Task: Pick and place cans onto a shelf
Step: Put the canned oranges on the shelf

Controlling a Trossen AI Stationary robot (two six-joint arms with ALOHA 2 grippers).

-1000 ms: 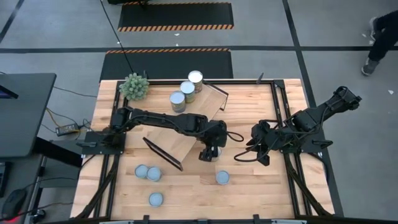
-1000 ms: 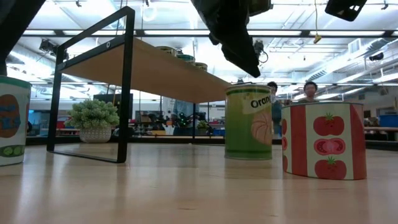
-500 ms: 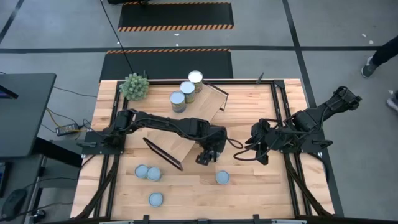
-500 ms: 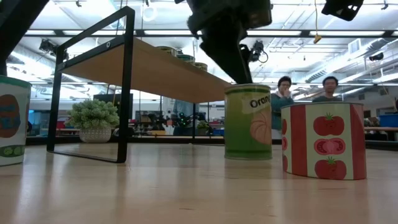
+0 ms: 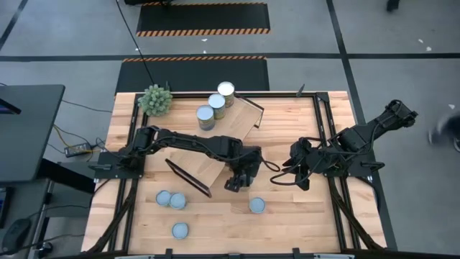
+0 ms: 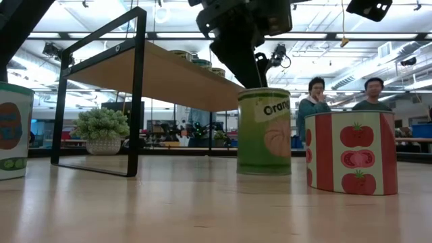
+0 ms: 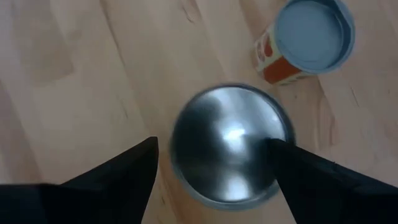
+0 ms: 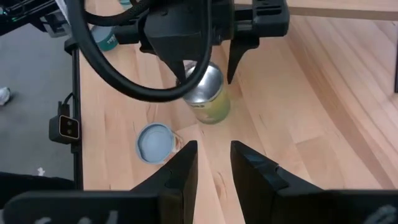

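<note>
Now the left gripper (image 7: 214, 155) sits wide open around the green can (image 6: 264, 131)
Smooth, hard, maybe heavy: squeeze its round sides, just right of the shelf (image 5: 215, 147)

Two matte black, multi-jointed arms with boxy segments; looping black cable trails the left arm (image 5: 194, 141), another curls by the right arm (image 5: 359, 137). Each wrist carries two flat, tapering dark fingers (image 8: 180, 171).

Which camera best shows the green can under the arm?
The low view: the green can shows its whole label. The left wrist view sees only its shiny top, the right wrist view part of it; from above the arm hides it.
</note>
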